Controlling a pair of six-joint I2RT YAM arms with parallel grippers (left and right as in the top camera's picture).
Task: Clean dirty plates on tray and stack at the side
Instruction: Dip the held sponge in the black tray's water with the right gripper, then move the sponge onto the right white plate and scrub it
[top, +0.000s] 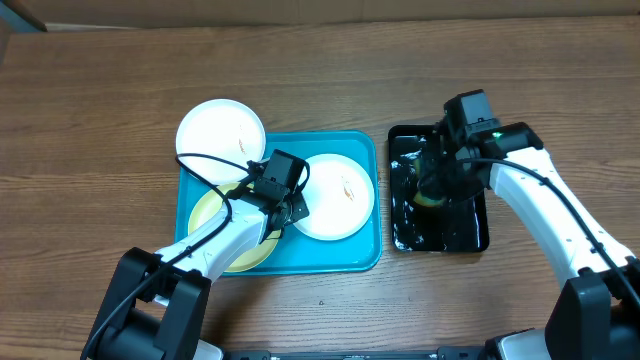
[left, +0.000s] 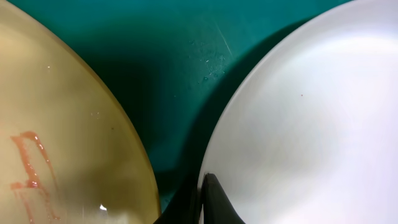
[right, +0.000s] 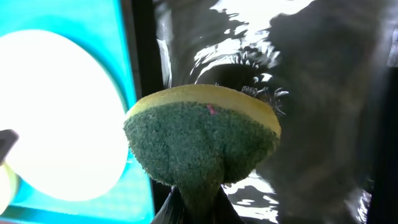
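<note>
The light-blue tray (top: 365, 250) holds a white plate (top: 340, 195) with a small brown smear and a pale yellow-green plate (top: 205, 210) with a reddish smear (left: 28, 168). A second white plate (top: 220, 130) lies at the tray's far left corner, partly over the rim. My left gripper (top: 288, 208) is shut on the near-left rim of the white plate (left: 298, 124) in the tray. My right gripper (top: 438, 185) is shut on a yellow and green sponge (right: 202, 143), held over the black tray (top: 470, 225).
The glossy black tray (right: 311, 93) holds water and stands right of the light-blue tray (right: 134, 37). The brown wooden table (top: 100, 100) lies all round.
</note>
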